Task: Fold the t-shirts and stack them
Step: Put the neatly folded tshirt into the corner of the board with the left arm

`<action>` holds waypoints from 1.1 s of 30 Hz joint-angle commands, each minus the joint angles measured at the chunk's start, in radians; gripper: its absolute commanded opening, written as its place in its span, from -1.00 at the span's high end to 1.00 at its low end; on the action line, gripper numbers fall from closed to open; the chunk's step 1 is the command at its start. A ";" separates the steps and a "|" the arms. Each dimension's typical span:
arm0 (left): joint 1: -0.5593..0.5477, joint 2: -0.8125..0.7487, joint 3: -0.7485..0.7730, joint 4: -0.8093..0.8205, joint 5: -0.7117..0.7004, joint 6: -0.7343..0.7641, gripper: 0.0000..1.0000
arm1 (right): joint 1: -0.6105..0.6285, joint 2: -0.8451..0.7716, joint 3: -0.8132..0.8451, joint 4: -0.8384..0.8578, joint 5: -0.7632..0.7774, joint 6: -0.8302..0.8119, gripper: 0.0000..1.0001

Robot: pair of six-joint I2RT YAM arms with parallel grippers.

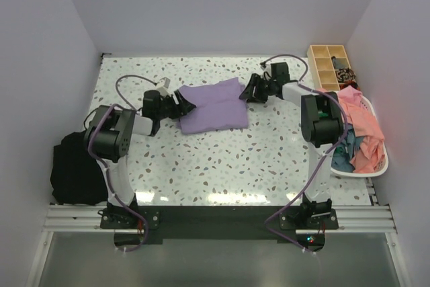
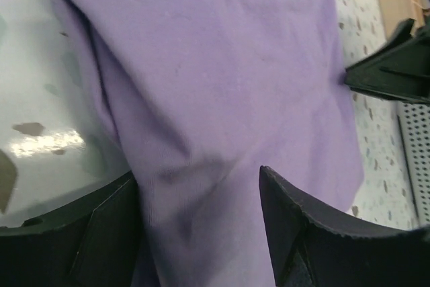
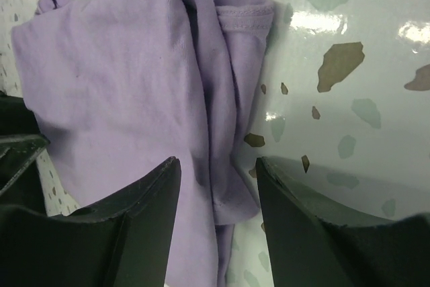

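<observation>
Folded t-shirt (image 1: pixel 213 105) far-centre on table (image 1: pixel 201 166); left jaws at its left edge, right jaws at its right. Basket (image 1: pixel 363 175) right, tray (image 1: pixel 328 58) behind it; bundle (image 1: pixel 77 166) near-left.

Overhead; wrist close-ups sharing lavender t-shirt (image 2: pixel 222 99)

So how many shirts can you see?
3. The purple shirt lies on the table. The pink shirt and the teal shirt are piled in the white basket on the right. More may be hidden under that pile.
</observation>
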 commanded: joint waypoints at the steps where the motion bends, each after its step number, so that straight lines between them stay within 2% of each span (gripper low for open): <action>1: -0.025 0.082 -0.080 0.130 0.197 -0.150 -0.41 | 0.002 0.056 0.042 -0.041 -0.050 -0.007 -0.08; 4: -0.053 0.140 -0.061 0.154 0.211 -0.173 -0.42 | 0.009 0.092 0.063 -0.063 -0.076 -0.007 -0.08; 5: -0.059 0.152 -0.040 0.159 0.216 -0.178 -0.36 | 0.017 0.102 0.067 -0.073 -0.077 -0.013 -0.08; 8: -0.077 0.208 0.024 0.174 0.243 -0.209 0.20 | 0.035 0.118 0.079 -0.096 -0.081 -0.022 -0.08; 9: -0.080 0.221 0.038 0.183 0.245 -0.219 0.71 | 0.039 0.119 0.077 -0.098 -0.079 -0.022 -0.08; 10: -0.087 0.240 0.051 0.186 0.246 -0.230 0.92 | 0.039 0.121 0.076 -0.101 -0.079 -0.022 -0.08; 11: -0.088 0.247 0.081 0.185 0.249 -0.235 1.00 | 0.040 0.121 0.073 -0.101 -0.077 -0.020 -0.08; 14: -0.087 0.254 0.143 0.144 0.255 -0.223 1.00 | 0.040 0.101 0.051 -0.096 -0.059 -0.019 -0.07; 17: -0.067 0.214 0.237 -0.006 0.226 -0.126 1.00 | 0.042 0.053 0.013 -0.098 -0.006 -0.019 -0.07; 20: -0.018 0.172 0.379 -0.223 0.164 0.000 1.00 | 0.042 -0.023 -0.039 -0.096 0.031 -0.016 -0.07; 21: -0.001 0.168 0.426 -0.357 0.147 0.035 1.00 | 0.042 -0.043 -0.054 -0.093 0.050 -0.017 -0.07; 22: 0.034 0.166 0.518 -0.420 0.107 0.102 1.00 | 0.042 -0.084 -0.085 -0.093 0.059 -0.019 -0.07; 24: 0.074 0.174 0.604 -0.561 0.081 0.156 1.00 | 0.042 -0.120 -0.110 -0.098 0.071 -0.023 -0.07; 27: 0.169 0.233 0.805 -0.753 0.061 0.267 1.00 | 0.040 -0.180 -0.145 -0.107 0.065 -0.028 -0.07; 29: 0.203 0.325 1.006 -0.859 0.027 0.320 1.00 | 0.042 -0.216 -0.163 -0.118 0.058 -0.033 -0.07; 30: 0.217 0.364 1.081 -0.975 -0.008 0.345 1.00 | 0.042 -0.229 -0.168 -0.122 0.056 -0.037 -0.07; 31: 0.250 0.440 1.212 -1.013 -0.027 0.376 1.00 | 0.043 -0.240 -0.180 -0.130 0.056 -0.045 -0.07; 33: 0.294 0.517 1.326 -1.083 -0.004 0.377 1.00 | 0.046 -0.275 -0.193 -0.145 0.058 -0.056 -0.07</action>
